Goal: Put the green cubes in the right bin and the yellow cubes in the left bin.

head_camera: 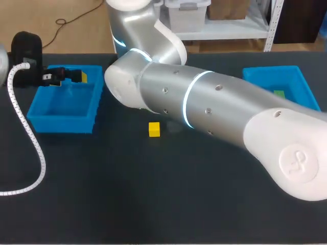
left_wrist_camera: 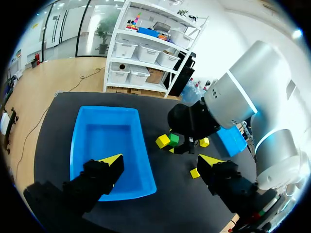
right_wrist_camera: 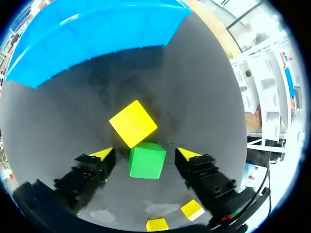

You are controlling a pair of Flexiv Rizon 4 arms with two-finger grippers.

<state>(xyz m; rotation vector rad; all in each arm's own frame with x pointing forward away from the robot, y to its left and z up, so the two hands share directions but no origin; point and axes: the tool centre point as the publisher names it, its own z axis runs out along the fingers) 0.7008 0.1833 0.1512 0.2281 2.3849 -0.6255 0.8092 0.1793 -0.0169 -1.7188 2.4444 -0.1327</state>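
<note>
My right gripper (right_wrist_camera: 146, 155) is open low over the table, its fingers on either side of a green cube (right_wrist_camera: 146, 160) with a small gap on each side. A yellow cube (right_wrist_camera: 133, 123) lies just ahead of the green one, touching it. Two more yellow cubes (right_wrist_camera: 192, 209) lie under the gripper's body. In the head view one yellow cube (head_camera: 154, 129) shows beside my right arm (head_camera: 214, 107), which hides its own gripper. My left gripper (left_wrist_camera: 160, 162) hangs open and empty above the left bin (left_wrist_camera: 82, 145). The right bin (head_camera: 301, 84) holds a green cube (head_camera: 279, 94).
My right arm lies across the middle of the table from the front right. In the left wrist view its black wrist (left_wrist_camera: 192, 121) stands over the cluster of cubes just beside the left bin. A white cable (head_camera: 30, 148) loops over the table's left side.
</note>
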